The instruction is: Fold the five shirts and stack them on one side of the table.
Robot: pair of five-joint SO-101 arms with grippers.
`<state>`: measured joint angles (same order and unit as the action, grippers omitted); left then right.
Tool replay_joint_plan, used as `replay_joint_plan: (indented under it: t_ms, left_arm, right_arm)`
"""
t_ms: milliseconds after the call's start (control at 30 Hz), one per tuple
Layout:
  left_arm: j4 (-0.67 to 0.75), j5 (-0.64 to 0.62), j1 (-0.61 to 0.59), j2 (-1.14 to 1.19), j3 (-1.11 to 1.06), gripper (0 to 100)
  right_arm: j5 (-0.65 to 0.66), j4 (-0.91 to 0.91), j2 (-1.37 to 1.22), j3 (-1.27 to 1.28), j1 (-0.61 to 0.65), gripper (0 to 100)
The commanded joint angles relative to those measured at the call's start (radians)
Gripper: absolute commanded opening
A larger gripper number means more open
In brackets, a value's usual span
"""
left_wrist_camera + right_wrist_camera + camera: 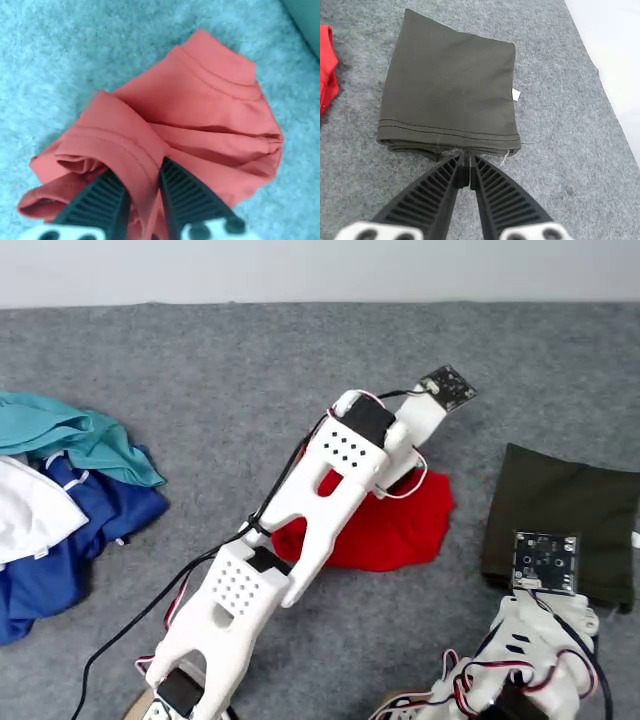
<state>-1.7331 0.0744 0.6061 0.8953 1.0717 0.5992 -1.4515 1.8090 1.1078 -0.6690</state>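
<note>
A crumpled red shirt (390, 530) lies at the middle of the grey table. In the left wrist view my left gripper (142, 187) is shut on a raised fold of the red shirt (210, 115), with cloth pinched between the black fingers (107, 200). A folded dark olive shirt (565, 510) lies flat at the right side. My right gripper (465, 167) is shut, its tips together just off the near hemmed edge of the olive shirt (450, 85), with nothing held between them.
At the left edge a loose pile holds a teal shirt (70, 430), a white shirt (30, 510) and a blue shirt (95, 515). The left arm (300, 510) spans the table's centre. Bare grey felt (250, 360) runs along the back.
</note>
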Motion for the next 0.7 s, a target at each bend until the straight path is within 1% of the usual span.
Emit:
replay_joint_plan:
  t_ms: [0,100,267,367,500,567,667]
  left_arm:
    - [-0.023,-0.02,-0.02,-0.063,0.042,1]
    - [-0.023,-0.017,-0.018,-0.115,-0.004,1]
    - [-0.017,-0.015,0.046,-0.12,-0.019,3]
    - [0.012,-0.017,0.081,-0.08,-0.024,8]
    - [0.023,-0.044,0.106,-0.018,-0.01,22]
    - [0.006,-0.054,0.107,-0.012,0.019,25]
    - [-0.025,-0.052,0.095,-0.018,0.067,25]
  right_arm:
    - [-0.003,0.007,-0.01,0.0,-0.007,1.3]
    - [-0.003,0.007,-0.01,0.0,-0.007,1.3]
    - [-0.003,0.007,-0.01,0.0,-0.007,1.3]
    - [-0.003,0.007,-0.01,0.0,-0.007,1.3]
    - [-0.003,0.007,-0.01,0.0,-0.007,1.3]
    - [-0.003,0.005,-0.01,0.0,-0.008,1.3]
    - [-0.003,0.005,-0.01,0.0,-0.01,1.3]
